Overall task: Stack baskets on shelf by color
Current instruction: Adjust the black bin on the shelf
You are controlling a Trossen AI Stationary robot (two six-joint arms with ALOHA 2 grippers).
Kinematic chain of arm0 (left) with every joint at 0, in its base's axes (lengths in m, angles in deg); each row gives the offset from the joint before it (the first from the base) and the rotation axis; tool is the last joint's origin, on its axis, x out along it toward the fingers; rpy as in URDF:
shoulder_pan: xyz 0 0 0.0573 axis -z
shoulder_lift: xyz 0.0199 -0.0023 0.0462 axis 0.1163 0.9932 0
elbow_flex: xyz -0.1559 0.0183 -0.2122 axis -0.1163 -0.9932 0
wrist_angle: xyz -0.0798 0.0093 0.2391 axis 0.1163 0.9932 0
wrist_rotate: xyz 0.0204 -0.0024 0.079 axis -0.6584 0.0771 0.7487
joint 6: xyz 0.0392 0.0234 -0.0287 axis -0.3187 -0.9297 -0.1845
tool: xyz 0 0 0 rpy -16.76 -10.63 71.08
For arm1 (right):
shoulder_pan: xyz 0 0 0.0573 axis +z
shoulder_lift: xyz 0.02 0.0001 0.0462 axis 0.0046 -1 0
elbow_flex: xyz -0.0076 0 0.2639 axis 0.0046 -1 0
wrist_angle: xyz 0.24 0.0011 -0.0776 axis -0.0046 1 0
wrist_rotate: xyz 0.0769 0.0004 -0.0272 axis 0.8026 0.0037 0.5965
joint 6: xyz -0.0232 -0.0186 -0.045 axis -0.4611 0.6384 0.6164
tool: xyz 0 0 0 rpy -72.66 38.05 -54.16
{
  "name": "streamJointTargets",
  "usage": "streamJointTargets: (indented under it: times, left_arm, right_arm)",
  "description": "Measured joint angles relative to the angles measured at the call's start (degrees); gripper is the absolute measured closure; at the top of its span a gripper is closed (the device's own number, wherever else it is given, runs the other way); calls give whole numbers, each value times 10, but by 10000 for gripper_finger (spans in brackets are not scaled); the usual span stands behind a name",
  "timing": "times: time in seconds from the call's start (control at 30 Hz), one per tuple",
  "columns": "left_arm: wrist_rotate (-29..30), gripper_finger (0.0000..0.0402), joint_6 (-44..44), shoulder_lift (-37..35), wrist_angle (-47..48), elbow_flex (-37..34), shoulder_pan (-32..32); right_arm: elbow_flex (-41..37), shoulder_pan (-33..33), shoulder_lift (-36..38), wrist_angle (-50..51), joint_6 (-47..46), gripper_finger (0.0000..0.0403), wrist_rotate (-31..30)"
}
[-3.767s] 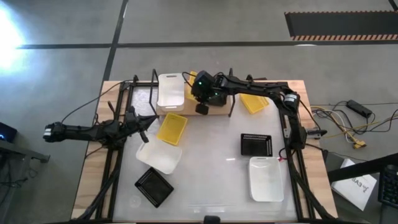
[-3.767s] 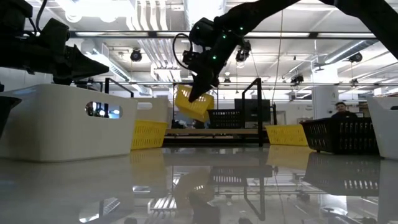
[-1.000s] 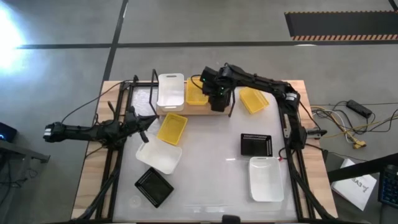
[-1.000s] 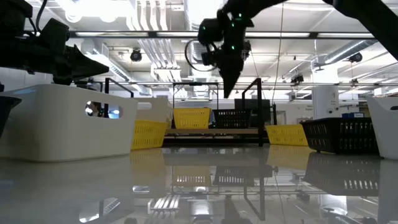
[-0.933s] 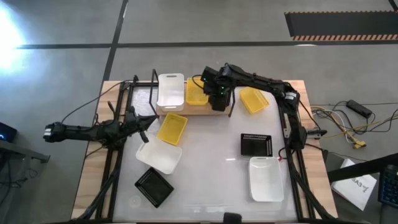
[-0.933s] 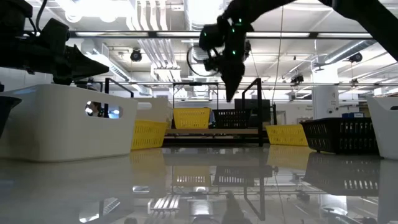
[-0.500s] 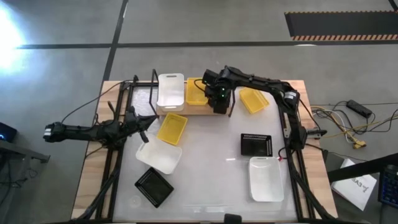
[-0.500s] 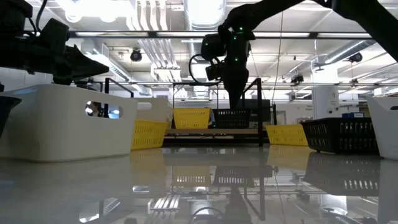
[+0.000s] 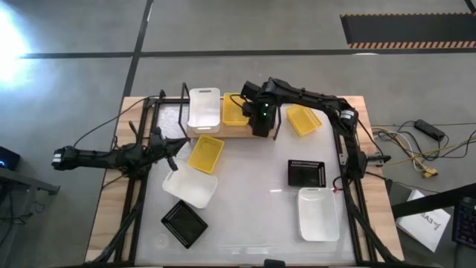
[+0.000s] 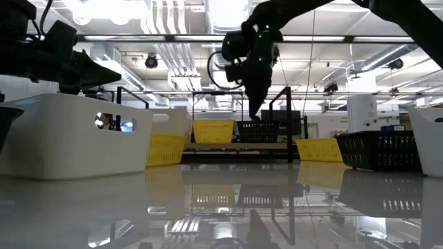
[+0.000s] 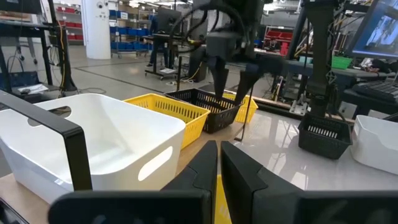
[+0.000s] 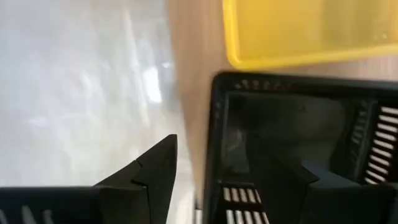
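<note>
The shelf stands at the table's far side. On it rest a white basket, a yellow basket and, at its right end, a black basket. My right gripper hovers open just above the black basket. One finger is over the basket's inside and the other is outside its near wall. In the high view my right gripper hides most of that basket. My left gripper waits shut at the table's left side, with nothing between its fingers.
Loose on the table lie a yellow basket, a white basket and a black basket at the left. A yellow basket, a black basket and a white basket lie at the right.
My right gripper has shifted a little along the shelf toward the table's right edge, from the yellow basket to over the black one. It has also come down slightly. The yellow basket was tilted in my right gripper and now sits flat on the shelf.
</note>
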Motion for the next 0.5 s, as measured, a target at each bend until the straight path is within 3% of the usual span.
streamJointTargets:
  times: [0.27,0.5]
  left_arm:
    - [0,398,0,0,0,0,0]
    - [0,398,0,0,0,0,0]
  right_arm:
    - [-43,2,0,-18,12,237,-15]
    - [-52,2,0,-22,40,303,-17]
